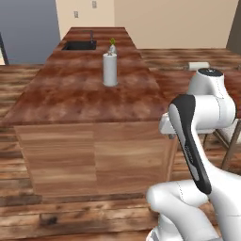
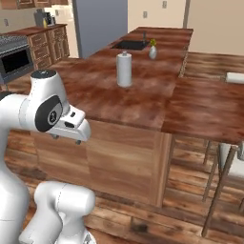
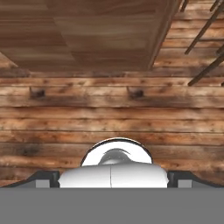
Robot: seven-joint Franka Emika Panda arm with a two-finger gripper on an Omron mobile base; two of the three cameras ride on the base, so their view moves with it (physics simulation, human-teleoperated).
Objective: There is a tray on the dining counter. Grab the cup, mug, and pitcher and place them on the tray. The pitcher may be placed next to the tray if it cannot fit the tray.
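Arm folded in front of the kitchen island; gripper facing the plank floor.

The dining counter [image 2: 209, 107] juts off the island's right side as a reddish-brown slab, with a pale flat thing [image 2: 234, 77] at its far edge that is too small to name, perhaps a stool cushion. On the island top [image 1: 70, 94] a white paper-towel roll [image 1: 110, 69] stands upright near the middle, a small vase with a green sprig [image 1: 112, 47] behind it, and a dark sink [image 1: 80, 45] with its faucet at the far left corner. The island's wood-panel front [image 1: 94, 157] stands between the robot and those things. Dark stool legs [image 2: 220, 183] stand under the dining counter's near edge. In the hand view the gripper looks down at the floorboards [image 3: 109, 109]; whether its fingers are parted or closed I cannot tell.
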